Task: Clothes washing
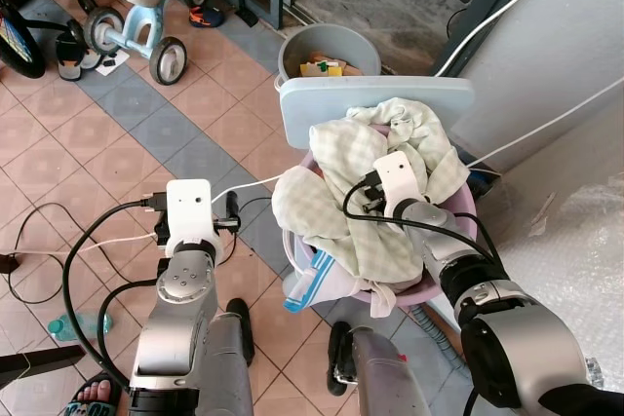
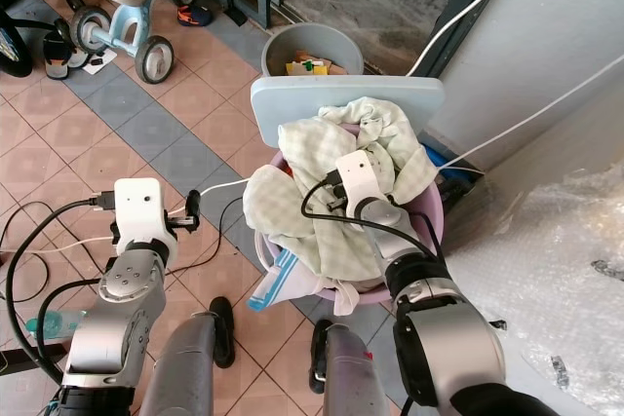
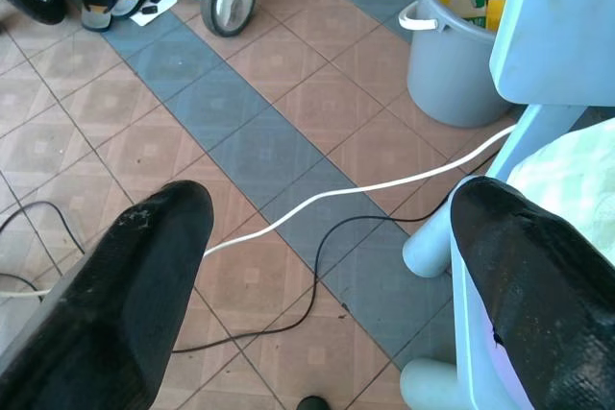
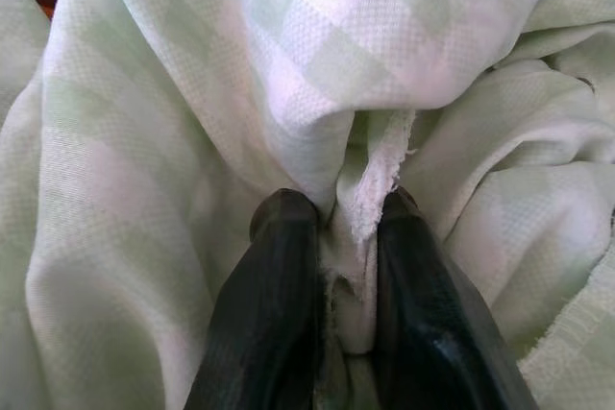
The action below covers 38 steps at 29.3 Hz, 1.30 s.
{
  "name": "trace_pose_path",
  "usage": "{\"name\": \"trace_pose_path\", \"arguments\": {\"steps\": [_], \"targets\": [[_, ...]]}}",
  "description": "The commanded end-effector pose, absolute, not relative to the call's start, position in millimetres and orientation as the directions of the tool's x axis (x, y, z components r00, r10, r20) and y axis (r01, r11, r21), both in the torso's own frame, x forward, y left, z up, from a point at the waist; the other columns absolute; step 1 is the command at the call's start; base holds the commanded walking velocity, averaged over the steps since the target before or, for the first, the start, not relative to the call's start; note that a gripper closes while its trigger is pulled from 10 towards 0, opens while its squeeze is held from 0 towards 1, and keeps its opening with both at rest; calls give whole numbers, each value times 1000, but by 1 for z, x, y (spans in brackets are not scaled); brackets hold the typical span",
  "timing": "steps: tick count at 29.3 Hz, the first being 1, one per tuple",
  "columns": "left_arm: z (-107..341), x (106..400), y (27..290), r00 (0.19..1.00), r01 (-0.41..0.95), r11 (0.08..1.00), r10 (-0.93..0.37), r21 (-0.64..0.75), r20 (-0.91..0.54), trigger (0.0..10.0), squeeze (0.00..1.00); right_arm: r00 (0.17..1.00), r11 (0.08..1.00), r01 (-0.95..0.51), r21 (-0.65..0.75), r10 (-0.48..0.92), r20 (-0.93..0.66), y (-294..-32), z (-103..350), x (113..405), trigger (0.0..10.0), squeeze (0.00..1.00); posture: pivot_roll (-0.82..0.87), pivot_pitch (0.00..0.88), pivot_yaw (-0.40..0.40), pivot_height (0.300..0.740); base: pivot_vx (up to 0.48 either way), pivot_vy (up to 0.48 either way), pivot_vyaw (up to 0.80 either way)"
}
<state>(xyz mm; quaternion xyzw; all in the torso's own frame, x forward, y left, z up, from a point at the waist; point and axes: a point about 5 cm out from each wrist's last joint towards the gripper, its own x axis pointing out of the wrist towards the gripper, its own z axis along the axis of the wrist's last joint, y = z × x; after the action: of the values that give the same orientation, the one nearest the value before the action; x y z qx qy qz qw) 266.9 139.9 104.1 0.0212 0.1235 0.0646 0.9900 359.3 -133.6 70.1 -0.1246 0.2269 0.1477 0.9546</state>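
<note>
left tool [image 3: 327,266], fingers spread apart, hangs above the tiled floor [image 1: 146,133] just left of the pink plastic basin [image 1: 458,211]. pale green checked cloth [image 1: 361,172] lies heaped in that basin. right tool [image 4: 332,237], sunk into the heap, is clamped on a fold of the cloth. grey bucket [image 1: 327,51] stands beyond.
</note>
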Motion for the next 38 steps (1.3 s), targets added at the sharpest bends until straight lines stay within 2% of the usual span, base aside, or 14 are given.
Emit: {"name": "trace_pose_path", "arguments": {"steps": [1,16,20,25,27,30,38], "targets": [[99,265,141,955,-138,989,148,57,-256,10000,0,842,935,-333,-120,238,-484,-133,66,357,0,0,73,211,-95,740,0,0,0],[100,268,139,958,-144,988,152,51,-242,10000,0,829,934,-352,-66,278,-485,-128,65,356,0,0,72,217,-100,740,0,0,0],[101,272,137,958,-145,989,145,17,-247,10000,0,877,945,-324,-37,285,-386,-126,80,363,0,0,60,201,-95,740,0,0,0],[105,278,132,970,-118,993,121,27,-213,10000,0,943,953,-304,-8,300,-142,-125,107,365,0,0,47,168,-70,740,0,0,0],[106,281,128,978,-85,996,88,22,-190,10000,0,954,954,-298,18,297,40,-126,128,355,0,0,24,141,-40,740,0,0,0],[106,283,123,982,-63,997,70,42,-178,10000,0,956,964,-263,24,257,145,-130,141,339,0,0,14,116,-16,740,0,0,0],[107,293,123,986,-32,998,40,56,-160,10000,0,952,983,-184,2,178,247,-142,157,304,0,0,10,78,18,740,0,0,0]]}}
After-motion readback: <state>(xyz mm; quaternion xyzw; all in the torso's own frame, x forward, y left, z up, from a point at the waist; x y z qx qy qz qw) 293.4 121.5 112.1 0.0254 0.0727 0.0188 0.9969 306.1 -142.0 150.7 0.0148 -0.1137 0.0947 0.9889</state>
